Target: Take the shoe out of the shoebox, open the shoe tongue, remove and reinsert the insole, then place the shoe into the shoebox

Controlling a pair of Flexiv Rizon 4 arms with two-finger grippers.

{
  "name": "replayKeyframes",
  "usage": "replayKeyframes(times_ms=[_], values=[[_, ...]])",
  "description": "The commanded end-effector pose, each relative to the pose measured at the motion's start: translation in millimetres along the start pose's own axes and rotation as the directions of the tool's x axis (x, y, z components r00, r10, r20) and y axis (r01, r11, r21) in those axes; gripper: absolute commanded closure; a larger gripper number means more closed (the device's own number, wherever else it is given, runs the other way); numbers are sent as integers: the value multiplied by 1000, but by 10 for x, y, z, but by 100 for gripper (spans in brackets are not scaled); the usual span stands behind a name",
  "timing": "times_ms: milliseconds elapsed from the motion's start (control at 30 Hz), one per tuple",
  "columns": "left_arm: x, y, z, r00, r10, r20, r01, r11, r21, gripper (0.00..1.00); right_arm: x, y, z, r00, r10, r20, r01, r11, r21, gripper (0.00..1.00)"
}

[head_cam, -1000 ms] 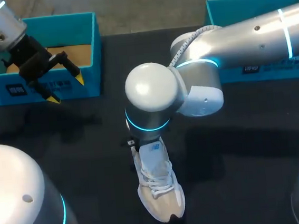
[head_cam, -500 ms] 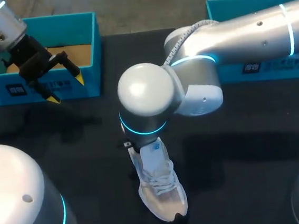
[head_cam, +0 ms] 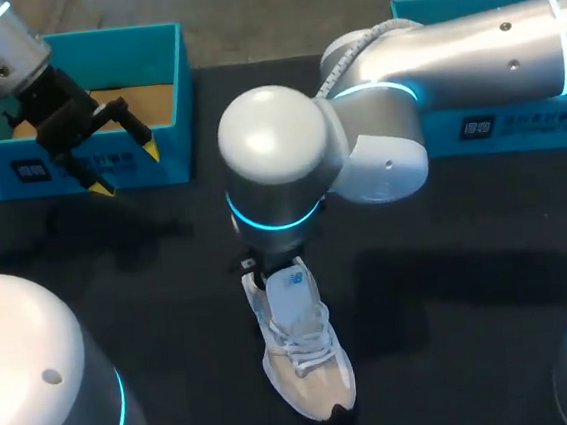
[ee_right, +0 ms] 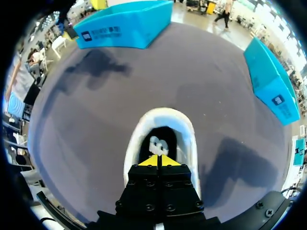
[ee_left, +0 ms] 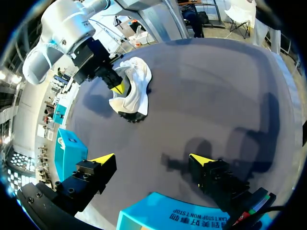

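- Shoe (head_cam: 302, 356) sat sole-down on the worktop (head_cam: 449, 257), opening up, I'd guess ready for the tongue step.
- Right tool (ee_right: 157, 160) dipped into the shoe's opening, tips pinched together.
- Left tool (head_cam: 127, 169) hung spread wide, well apart from the shoe by the shoebox (head_cam: 174, 92), probably keeping clear.

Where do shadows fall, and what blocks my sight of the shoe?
Head view: the right arm hides the shoe's heel and casts a shadow on the table right of it. Left wrist view: the shoe shows nearly whole; the left gripper's shadow lies ahead of it. Right wrist view: the right gripper covers the shoe's near end.
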State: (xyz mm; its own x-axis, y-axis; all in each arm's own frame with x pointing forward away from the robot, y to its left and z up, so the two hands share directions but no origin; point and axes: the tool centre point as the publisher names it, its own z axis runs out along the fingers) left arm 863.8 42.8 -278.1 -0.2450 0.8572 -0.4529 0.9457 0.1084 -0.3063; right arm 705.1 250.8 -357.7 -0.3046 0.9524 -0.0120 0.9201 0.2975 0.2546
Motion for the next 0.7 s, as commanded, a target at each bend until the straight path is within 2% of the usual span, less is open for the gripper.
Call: replayKeyframes(times_ms=[33, 67, 100, 133, 400, 433, 600, 700], values=[[-2, -8, 1, 1000, 0, -2, 0, 1000, -3, 0, -114, -25, 16, 998, -5, -58, 6, 999, 32, 91], [-2, -8, 1, 1000, 0, -2, 0, 1000, -3, 0, -111, -32, 15, 998, -3, -57, 5, 999, 36, 85], [-2, -8, 1, 1000, 0, -2, 0, 1000, -3, 0, -111, -32, 15, 998, -3, -57, 5, 999, 36, 85], [-2, -8, 1, 1000, 0, -2, 0, 1000, -3, 0, -97, -55, 8, 998, -5, -58, 8, 999, 48, 78], [-2, -8, 1, 1000, 0, -2, 0, 1000, -3, 0, -81, -128, -47, 999, -10, -52, 15, 995, 96, 73], [-2, -8, 1, 1000, 0, -2, 0, 1000, -3, 0, -81, -153, -70, 999, -9, -51, 15, 994, 110, 67], [-2, -8, 1, 1000, 0, -2, 0, 1000, -3, 0, -72, -196, -76, 999, -8, -53, 15, 992, 128, 61], [-2, -8, 1, 1000, 0, -2, 0, 1000, -3, 0, -66, -226, -71, 998, 0, -56, 8, 990, 140, 52]])
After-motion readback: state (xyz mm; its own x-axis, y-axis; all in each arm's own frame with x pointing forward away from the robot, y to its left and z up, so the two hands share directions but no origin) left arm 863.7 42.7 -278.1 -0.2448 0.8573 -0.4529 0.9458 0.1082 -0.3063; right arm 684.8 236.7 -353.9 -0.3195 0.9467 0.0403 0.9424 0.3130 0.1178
